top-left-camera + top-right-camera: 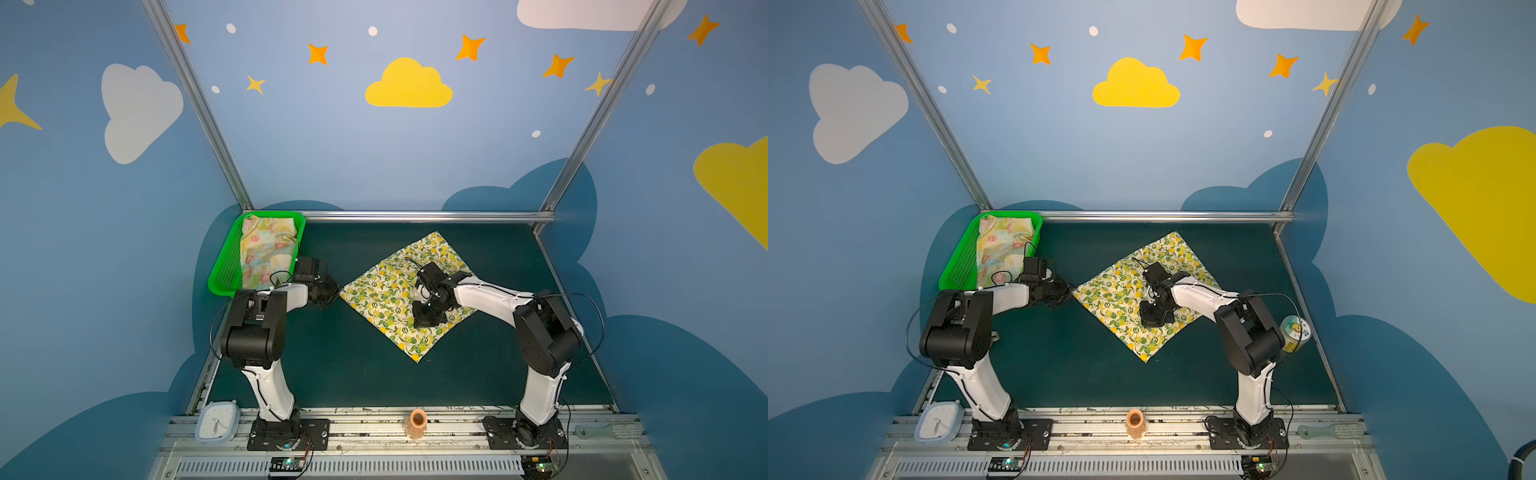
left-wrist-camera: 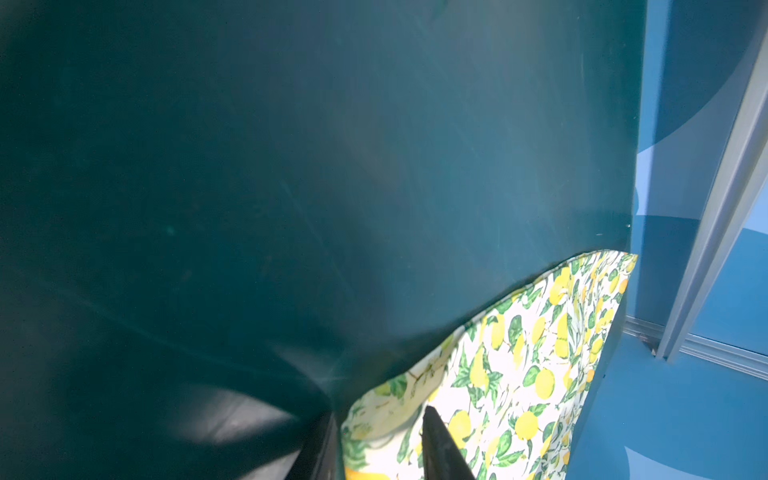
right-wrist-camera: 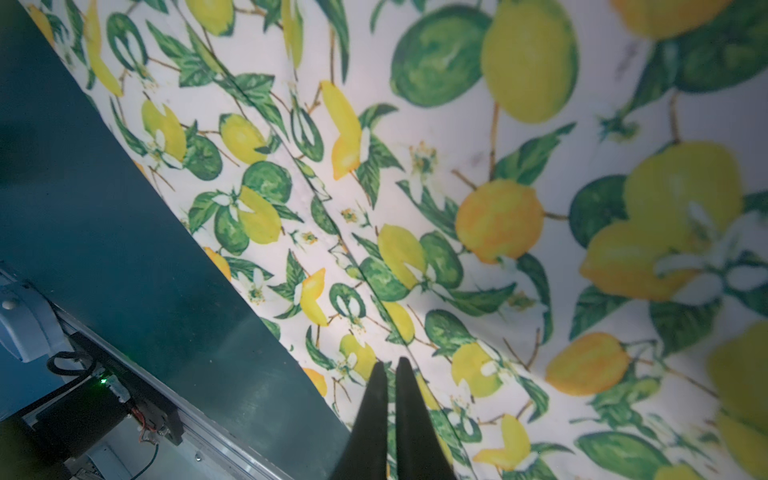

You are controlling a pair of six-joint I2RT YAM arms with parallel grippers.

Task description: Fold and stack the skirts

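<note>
Lemon skirt (image 1: pixel 386 286): spread flat on the worktop (image 1: pixel 332 365); likely light and limp.
Floral skirt (image 1: pixel 266 249): crumpled in the green basket (image 1: pixel 226 270).
Hold: corners, hem edges.
Left jaws: apart, straddling a lemon skirt corner.
Right jaws: closed, tips on the lemon skirt.

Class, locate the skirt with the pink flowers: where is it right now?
In both top views the pink-flowered skirt lies in the green basket at the far left corner, apart from the lemon skirt spread mid-table.
</note>
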